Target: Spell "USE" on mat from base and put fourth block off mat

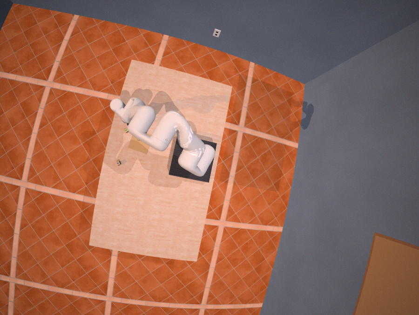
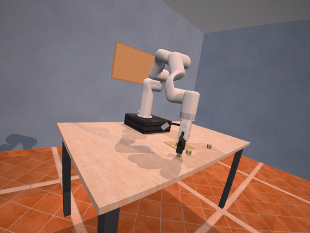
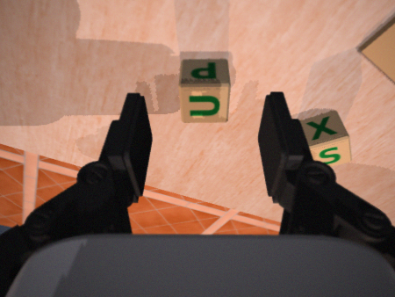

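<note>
My gripper (image 2: 179, 152) (image 3: 204, 115) is open and empty, fingertips above the block with a green U on top (image 2: 178, 155) (image 3: 204, 105). That block stands on the table off the mat; its P side shows in the wrist view, its D side in the exterior view. The block with S on top (image 1: 126, 130) (image 2: 188, 152) (image 3: 329, 155) stands beside it, turned, also off the mat. A block with blue marks (image 1: 118, 162) (image 2: 209, 146) stands farther off; its top letter is unreadable. Another block (image 2: 176, 144) is on the tan mat (image 1: 138, 146) (image 2: 170, 143) (image 3: 384, 50), partly hidden by the gripper.
The S block stands just outside the right finger in the wrist view. The table's edge runs close to both blocks. The robot's black base (image 1: 174, 164) (image 2: 144, 127) is on the far side of the mat. The arm covers part of the mat in the top view.
</note>
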You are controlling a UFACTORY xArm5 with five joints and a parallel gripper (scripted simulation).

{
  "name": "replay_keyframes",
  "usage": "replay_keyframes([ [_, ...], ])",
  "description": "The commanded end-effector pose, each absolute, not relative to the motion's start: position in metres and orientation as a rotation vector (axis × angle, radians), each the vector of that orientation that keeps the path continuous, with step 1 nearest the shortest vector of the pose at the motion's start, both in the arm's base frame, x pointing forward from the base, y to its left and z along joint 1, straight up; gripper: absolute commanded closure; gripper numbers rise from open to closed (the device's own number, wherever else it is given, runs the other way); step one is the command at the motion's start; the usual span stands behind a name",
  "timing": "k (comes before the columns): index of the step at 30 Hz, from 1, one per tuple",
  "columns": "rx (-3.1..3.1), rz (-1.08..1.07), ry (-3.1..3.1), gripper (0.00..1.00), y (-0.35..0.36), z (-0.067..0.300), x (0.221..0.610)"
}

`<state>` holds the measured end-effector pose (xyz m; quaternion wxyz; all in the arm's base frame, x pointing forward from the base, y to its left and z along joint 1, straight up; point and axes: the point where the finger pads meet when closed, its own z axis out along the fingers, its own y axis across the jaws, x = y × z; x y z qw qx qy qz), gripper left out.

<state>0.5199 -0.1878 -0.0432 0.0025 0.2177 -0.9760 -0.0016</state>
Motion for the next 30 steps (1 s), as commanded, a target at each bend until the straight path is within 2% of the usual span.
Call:
replay_keyframes([
  [1,0.684,-0.001,-3.065,0.37,-0.188,-0.042,0.521],
  [13,0.684,-0.001,-3.065,0.37,-0.188,-0.045,0.521],
  [30,0.684,-0.001,-3.065,0.37,-0.188,-0.069,0.521],
])
